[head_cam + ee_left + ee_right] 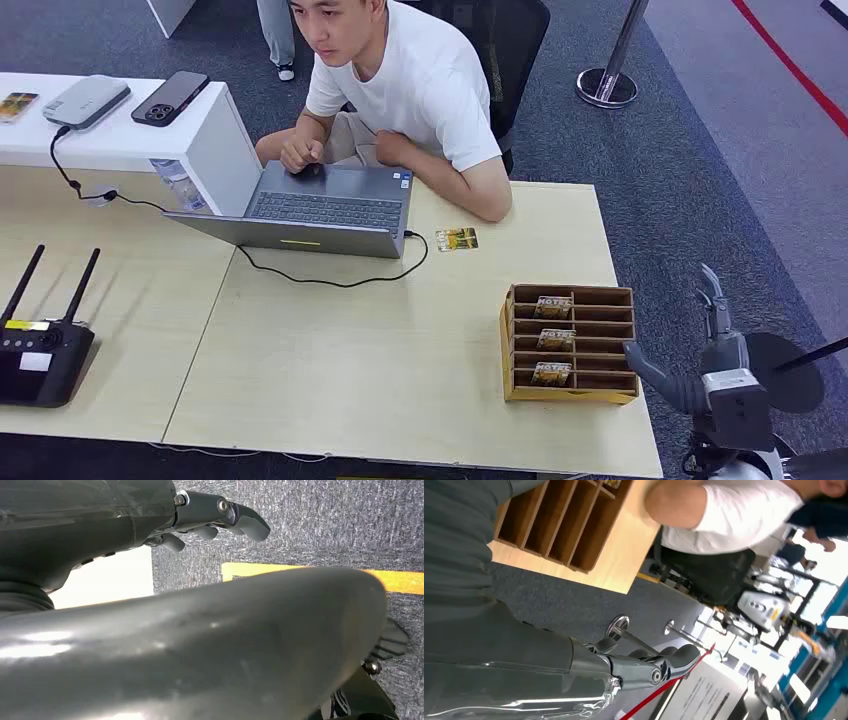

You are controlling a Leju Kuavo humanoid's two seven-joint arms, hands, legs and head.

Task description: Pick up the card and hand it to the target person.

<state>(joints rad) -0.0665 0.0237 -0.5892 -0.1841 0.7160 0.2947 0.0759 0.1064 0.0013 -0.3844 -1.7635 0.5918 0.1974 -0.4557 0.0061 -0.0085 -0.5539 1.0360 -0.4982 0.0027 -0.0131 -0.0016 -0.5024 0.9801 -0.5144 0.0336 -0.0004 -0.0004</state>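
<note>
Hovering off the table's right edge, the right hand (700, 350) is empty, fingers spread.

Head view: a small yellow-printed card (456, 239) lies flat on the pale wooden table (380, 360) at frame centre, beside the grey open laptop (320, 210) and near the forearm of the seated person in a white T-shirt (420, 80); more cards stand in the brown wooden slotted box (570, 343) at lower right. Left wrist view: the left hand (220, 520) holds nothing, fingers loosely extended over grey carpet. Right wrist view: the box sits upper left, the right hand's fingers (674, 660) apart.
</note>
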